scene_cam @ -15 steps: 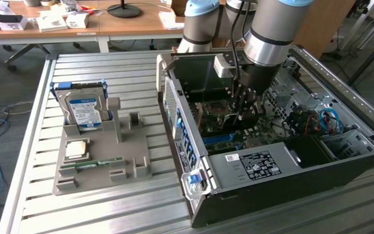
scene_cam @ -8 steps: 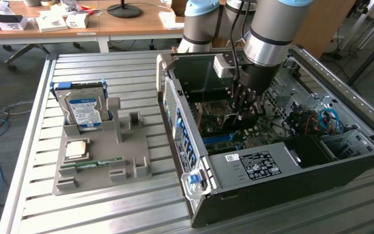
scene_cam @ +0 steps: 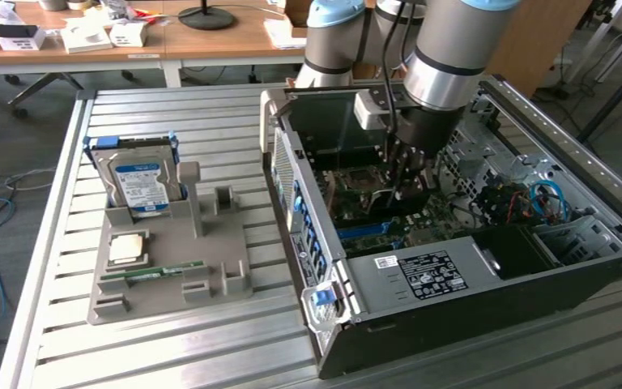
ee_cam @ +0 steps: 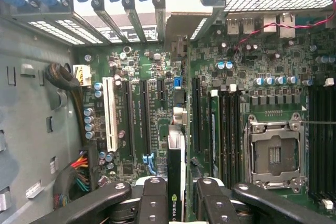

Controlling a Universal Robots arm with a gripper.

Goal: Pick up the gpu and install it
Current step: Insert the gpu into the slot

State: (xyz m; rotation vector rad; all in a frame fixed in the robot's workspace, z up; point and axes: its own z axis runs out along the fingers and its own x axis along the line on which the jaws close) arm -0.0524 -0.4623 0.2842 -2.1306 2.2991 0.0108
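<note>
My gripper [scene_cam: 402, 180] reaches down into the open computer case [scene_cam: 505, 312] from above. In the wrist view the gripper [ee_cam: 176, 198] is shut on the gpu [ee_cam: 176, 156], a thin dark card seen edge-on with a green logo between the black fingers [ee_cam: 154, 198]. The card hangs upright over the motherboard [ee_cam: 134, 66], in line with the long expansion slots [ee_cam: 140, 114]. Its far end points toward the case's rear slot openings [ee_cam: 184, 9]. Whether the card's lower edge touches a slot is hidden.
A grey fixture [scene_cam: 219, 279] on the slatted table at the exterior view's left holds a hard drive [scene_cam: 140, 188], a CPU [scene_cam: 127, 247] and a green RAM stick [scene_cam: 165, 271]. Inside the case are the CPU socket [ee_cam: 274, 153], memory slots [ee_cam: 231, 129] and cable bundles [ee_cam: 71, 80].
</note>
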